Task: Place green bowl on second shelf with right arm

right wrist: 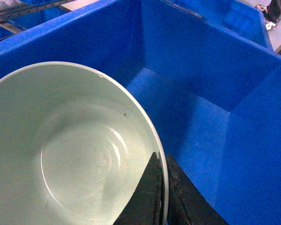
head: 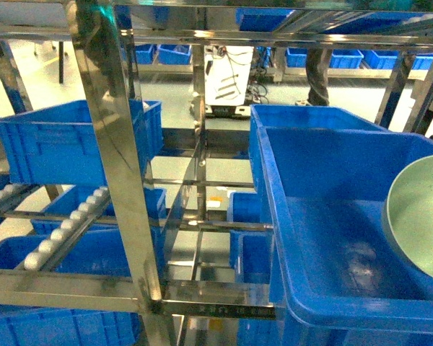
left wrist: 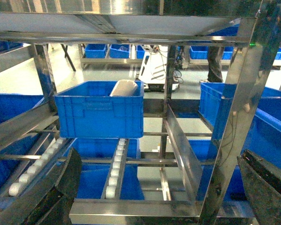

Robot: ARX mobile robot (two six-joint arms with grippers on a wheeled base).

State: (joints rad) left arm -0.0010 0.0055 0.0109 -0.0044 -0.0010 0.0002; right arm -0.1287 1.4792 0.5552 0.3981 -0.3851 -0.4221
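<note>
Green bowl [right wrist: 70, 154] hangs tilted inside the blue crate [head: 325, 238] on the second shelf [head: 216, 306], at 3 o'clock in head view, above the crate floor. Right gripper [right wrist: 163, 197] jaws clamp its rim at 5 o'clock, one finger inside, one outside. Left gripper [left wrist: 154, 187] jaws spread apart, holding nothing, facing the steel rack [left wrist: 229, 117].

The right gripper [right wrist: 163, 197] is closed on the rim of the small pale mint-green bowl [right wrist: 75, 150], one dark finger inside the rim and the other outside, holding it tilted above the floor of the deep blue plastic crate [right wrist: 215, 79]. The left gripper [left wrist: 159, 197] hangs with its dark fingers [left wrist: 51, 192] spread wide apart, gripping nothing.
</note>
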